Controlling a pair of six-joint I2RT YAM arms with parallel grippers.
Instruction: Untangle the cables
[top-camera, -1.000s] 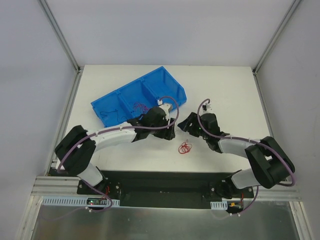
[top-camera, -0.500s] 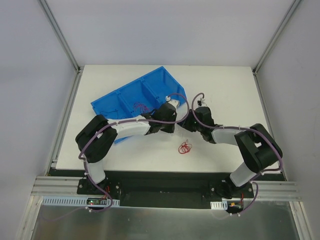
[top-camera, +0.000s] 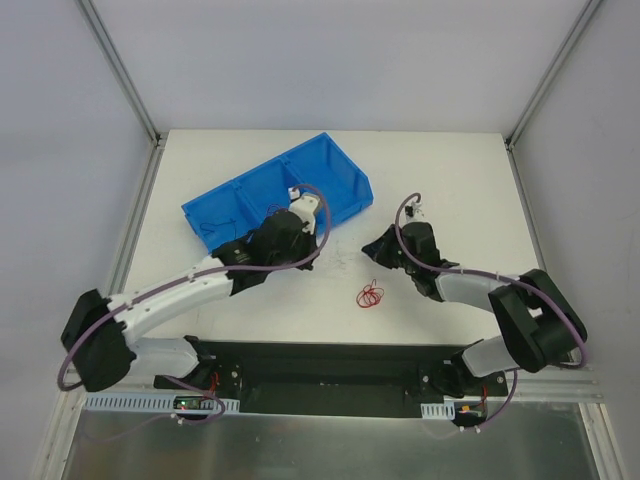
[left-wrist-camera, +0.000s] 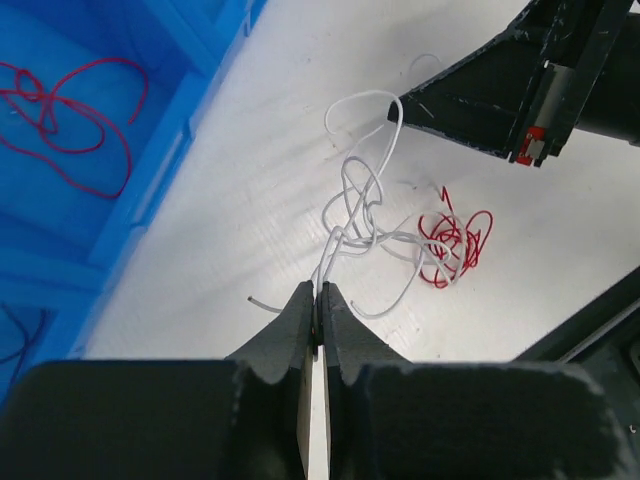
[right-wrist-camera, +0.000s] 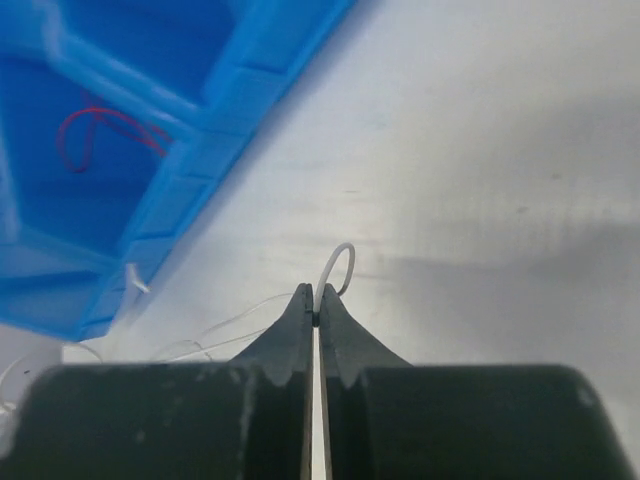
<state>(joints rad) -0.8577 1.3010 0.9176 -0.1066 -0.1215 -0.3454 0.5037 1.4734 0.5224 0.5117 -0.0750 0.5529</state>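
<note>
We have the white wire (left-wrist-camera: 362, 192) pinched at both ends. The left pincer (left-wrist-camera: 318, 300) is clamped tight on one strand and the right pincer (right-wrist-camera: 316, 300) is closed on a small loop of the other end. The knot hangs between them over the counter (left-wrist-camera: 250, 210). Holding it this way lets us draw the ends apart, and that pull is what should open the knot.

The red coil (left-wrist-camera: 455, 240) lies loose on the counter at 6 o'clock from the gap between the pincers. From the left wrist a white strand crosses it, but we cannot tell whether the two are hooked together.

The bin (left-wrist-camera: 170, 140) sits at 10 o'clock on the counter, and its rim is just beside the left pincer. A red strand (left-wrist-camera: 60, 110) already lies inside it. Because of the rim, we judge the left side has little room to pull toward 10. Bare counter runs toward 3 and 12 o'clock, so the right pincer has the freer path.
</note>
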